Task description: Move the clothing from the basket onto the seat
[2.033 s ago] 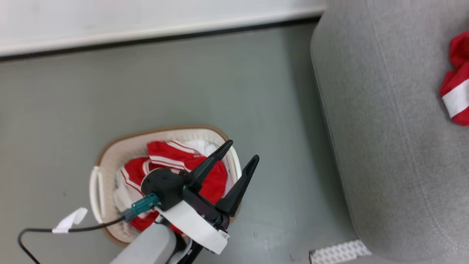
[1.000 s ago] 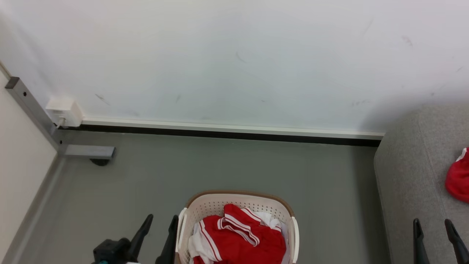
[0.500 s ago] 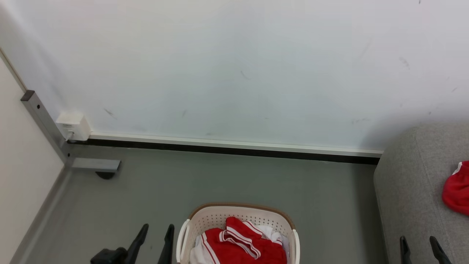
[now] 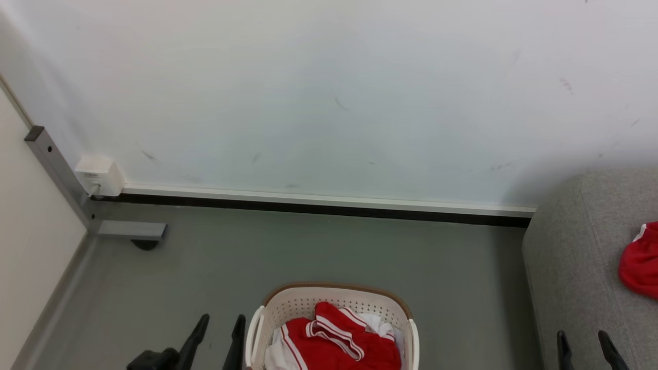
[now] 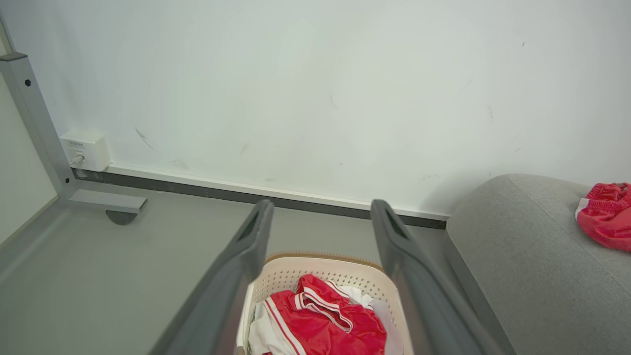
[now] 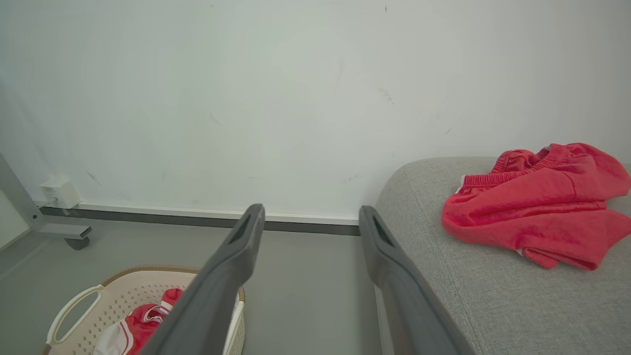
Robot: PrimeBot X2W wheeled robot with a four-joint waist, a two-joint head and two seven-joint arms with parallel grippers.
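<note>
While both grippers hang low with fingers spread and empty, the left gripper [image 4: 222, 319] sits just beside the basket [image 4: 339, 286] and the right gripper [image 4: 582, 336] by the near edge of the seat [image 4: 570, 277]. Red clothing [image 4: 334, 345] with white stripes lies heaped in the basket, which stands on the grey floor [image 4: 308, 246]. Another red garment [image 4: 640, 262] lies crumpled on the seat, well apart from the basket.

Bare grey floor [image 4: 462, 288] lies open between the basket [image 4: 300, 307] and the seat [image 4: 576, 267]. The wall [image 4: 329, 103] stands behind both; a metal frame leg [image 4: 131, 229] blocks the left corner.
</note>
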